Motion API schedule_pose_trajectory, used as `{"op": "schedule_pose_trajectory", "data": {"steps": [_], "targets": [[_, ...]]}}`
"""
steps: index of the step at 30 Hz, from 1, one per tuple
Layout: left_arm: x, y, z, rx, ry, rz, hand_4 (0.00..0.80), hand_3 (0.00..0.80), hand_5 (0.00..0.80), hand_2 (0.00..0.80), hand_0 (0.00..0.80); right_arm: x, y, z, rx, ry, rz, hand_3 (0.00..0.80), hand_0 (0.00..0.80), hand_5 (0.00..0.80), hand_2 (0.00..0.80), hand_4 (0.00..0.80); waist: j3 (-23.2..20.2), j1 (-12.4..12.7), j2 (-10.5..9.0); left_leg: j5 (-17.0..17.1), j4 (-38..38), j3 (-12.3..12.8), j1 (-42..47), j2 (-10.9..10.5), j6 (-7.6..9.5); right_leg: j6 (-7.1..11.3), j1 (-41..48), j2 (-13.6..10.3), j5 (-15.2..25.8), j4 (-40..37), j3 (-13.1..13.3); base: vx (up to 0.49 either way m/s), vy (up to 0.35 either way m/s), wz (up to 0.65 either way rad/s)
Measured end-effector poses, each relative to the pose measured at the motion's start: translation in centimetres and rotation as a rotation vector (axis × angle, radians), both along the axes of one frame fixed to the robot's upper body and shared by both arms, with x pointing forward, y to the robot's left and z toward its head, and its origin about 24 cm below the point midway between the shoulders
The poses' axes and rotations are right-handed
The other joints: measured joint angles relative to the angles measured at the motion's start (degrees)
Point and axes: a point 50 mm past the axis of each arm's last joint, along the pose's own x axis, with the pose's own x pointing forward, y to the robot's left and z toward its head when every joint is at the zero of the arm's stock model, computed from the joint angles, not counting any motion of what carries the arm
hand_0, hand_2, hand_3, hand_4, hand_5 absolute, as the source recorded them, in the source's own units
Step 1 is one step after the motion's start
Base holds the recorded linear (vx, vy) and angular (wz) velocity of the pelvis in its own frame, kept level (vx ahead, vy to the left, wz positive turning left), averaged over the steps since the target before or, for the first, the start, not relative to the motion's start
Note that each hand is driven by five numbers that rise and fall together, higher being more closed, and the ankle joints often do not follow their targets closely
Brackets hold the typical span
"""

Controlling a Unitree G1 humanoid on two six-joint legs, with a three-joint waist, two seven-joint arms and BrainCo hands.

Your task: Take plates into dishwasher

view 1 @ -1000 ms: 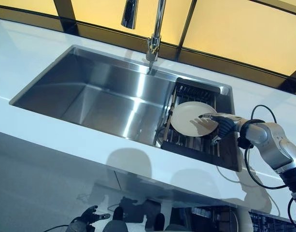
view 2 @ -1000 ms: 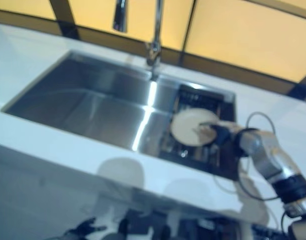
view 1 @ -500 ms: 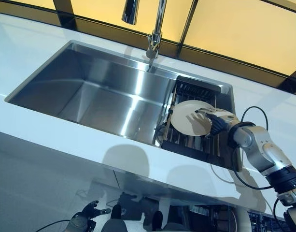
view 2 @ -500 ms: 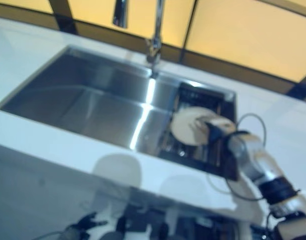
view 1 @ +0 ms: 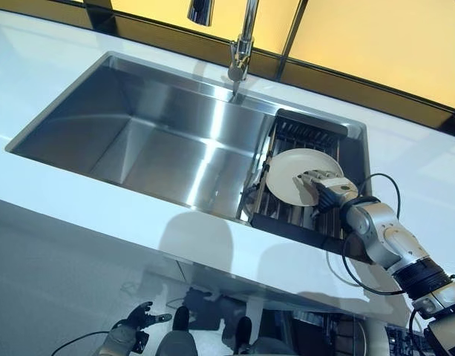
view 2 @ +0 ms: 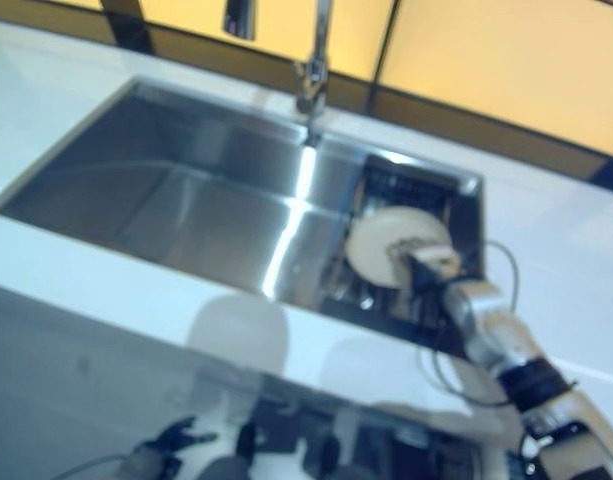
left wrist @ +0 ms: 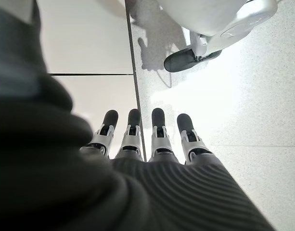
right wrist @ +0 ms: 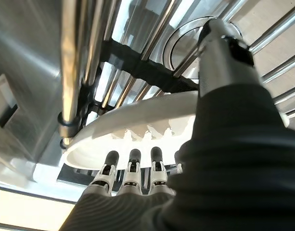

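A white plate (view 1: 289, 175) lies tilted on the dark dish rack (view 1: 304, 133) at the right end of the sink. My right hand (view 1: 325, 187) is at the plate's right rim. In the right wrist view the fingers (right wrist: 132, 166) lie over the plate's (right wrist: 133, 126) upper face and the thumb (right wrist: 220, 53) stands apart from them, so the rim is not pinched between them. My left hand (view 1: 133, 328) hangs low near the floor, away from the sink, its fingers (left wrist: 143, 131) straight and holding nothing.
The steel sink (view 1: 156, 137) is set into a white counter (view 1: 71, 211), and a faucet (view 1: 243, 44) stands at its back edge. The rack's metal bars (right wrist: 82, 57) run close under the plate. Yellow panels line the wall behind.
The view has shifted. My right hand has moved a little lower at the plate, its fingers still spread. The left hand stays low.
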Motion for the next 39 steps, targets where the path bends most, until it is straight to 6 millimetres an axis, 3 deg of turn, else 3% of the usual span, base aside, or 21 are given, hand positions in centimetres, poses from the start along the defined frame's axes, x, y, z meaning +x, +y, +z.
{"op": "schedule_pose_trajectory", "data": {"steps": [9, 19, 22, 23, 30, 39], "targets": [[0.3, 0.0, 0.1, 0.002, -0.008, -0.001, 0.0, 0.0, 0.0, 0.0, 0.0, 0.1, 0.2, -0.5, 0.013, -0.009, -0.011, 0.0, 0.0, 0.0, 0.0, 0.0, 0.02, 0.05, 0.02, 0.01, 0.29, -0.06, -0.77, -0.02, 0.0, -0.01, -0.59, -0.01, 0.03, 0.02, 0.01, 0.0, 0.0, 0.0], [0.7, -0.8, 0.0, -0.004, -0.012, -0.023, 0.0, 0.0, 0.0, 0.0, 0.0, 0.7, 0.5, -2.3, 0.094, -0.159, -0.108, 0.0, 0.0, 0.0, 0.0, 0.0, 0.05, 0.19, 0.06, 0.0, 0.61, -0.16, -0.86, -0.02, 0.0, 0.01, -0.46, 0.0, 0.01, 0.04, 0.0, 0.0, 0.0, 0.0], [0.7, -1.0, 0.0, -0.007, -0.012, -0.027, 0.0, 0.0, 0.0, 0.0, 0.0, 0.8, 0.7, -2.6, 0.114, -0.218, -0.122, 0.753, 0.753, 0.753, 0.753, 0.753, 0.15, 0.22, 0.25, 0.0, 0.69, -0.16, -1.06, -0.02, 0.0, 0.01, -0.45, 0.0, 0.01, 0.04, 0.0, 0.0, 0.0, 0.0], [0.7, -1.1, -0.1, -0.009, -0.012, -0.029, 0.0, 0.0, 0.0, 0.0, 0.0, 0.8, 0.9, -2.6, 0.124, -0.244, -0.127, 0.8, 0.8, 0.8, 0.8, 0.8, 0.19, 0.2, 0.35, -0.03, 0.81, -0.21, -1.36, -0.02, 0.0, 0.03, -0.5, 0.0, -0.01, 0.04, 0.0, 0.002, 0.018, 0.03], [0.6, -2.1, -0.3, -0.041, -0.01, -0.029, 0.0, 0.0, 0.0, 0.0, 0.0, 1.1, 1.3, -1.9, 0.154, -0.406, -0.135, 0.8, 0.8, 0.8, 0.8, 0.8, 0.24, 0.21, 1.38, -0.02, 1.21, -0.43, -1.68, -0.08, 0.0, -0.09, -0.55, -0.02, 0.09, 0.04, -0.01, 0.012, 0.028, 0.01], [-0.2, -3.1, -0.9, -0.072, 0.008, -0.024, 0.0, 0.0, 0.0, 0.0, 0.0, 0.9, 1.0, -1.9, 0.154, -0.43, -0.127, 0.8, 0.8, 0.8, 0.8, 0.8, -1.51, 0.11, 3.8, -0.03, 1.17, -0.48, -1.62, -0.12, 0.04, -0.14, -0.51, -0.03, 0.12, 0.04, -0.02, 0.006, 0.007, 0.0]]}}
